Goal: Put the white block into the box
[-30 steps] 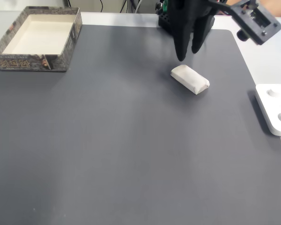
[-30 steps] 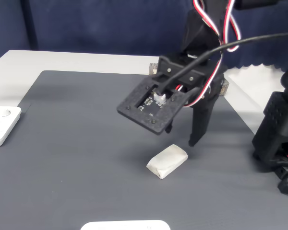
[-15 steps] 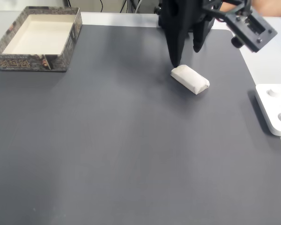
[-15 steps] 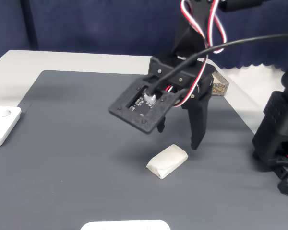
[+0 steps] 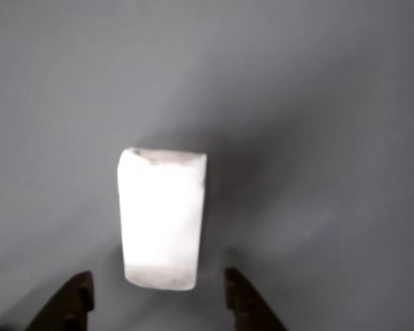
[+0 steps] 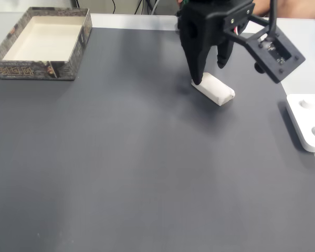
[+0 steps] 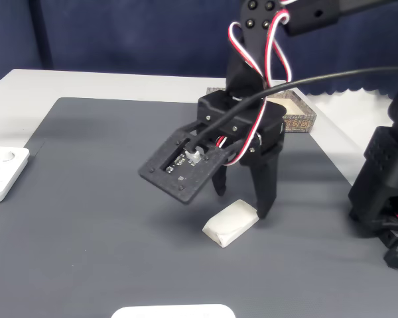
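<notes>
The white block (image 6: 214, 87) lies flat on the dark mat (image 6: 121, 168), well apart from the box (image 6: 42, 42). Your gripper (image 6: 209, 73) straddles its near end with fingers spread (nothing pinched yet), lined up across its width.

Two opposite fixed views and a close downward view share the mat (image 6: 121, 157).

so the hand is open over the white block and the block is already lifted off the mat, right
Not lifted. In a fixed view the white block lies flat on the dark mat. The rest holds: the hand is open over it, fingers either side of one end, as the other view also shows.
</notes>
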You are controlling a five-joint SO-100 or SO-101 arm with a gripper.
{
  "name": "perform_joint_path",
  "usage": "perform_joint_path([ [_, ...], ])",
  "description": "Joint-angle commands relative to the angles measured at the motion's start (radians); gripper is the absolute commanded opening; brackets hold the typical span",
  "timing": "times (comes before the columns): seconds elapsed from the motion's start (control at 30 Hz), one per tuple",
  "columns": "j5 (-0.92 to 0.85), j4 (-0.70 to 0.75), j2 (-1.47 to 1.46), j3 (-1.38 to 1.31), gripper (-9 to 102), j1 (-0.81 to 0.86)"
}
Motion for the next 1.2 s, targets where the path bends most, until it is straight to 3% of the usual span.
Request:
perform_joint_path([
  [0.0, -0.002, -0.008, 0.0, -0.061, 26, -0.026],
  [1.17, 0.031, -0.035, -0.058, -0.029, 26, -0.014],
])
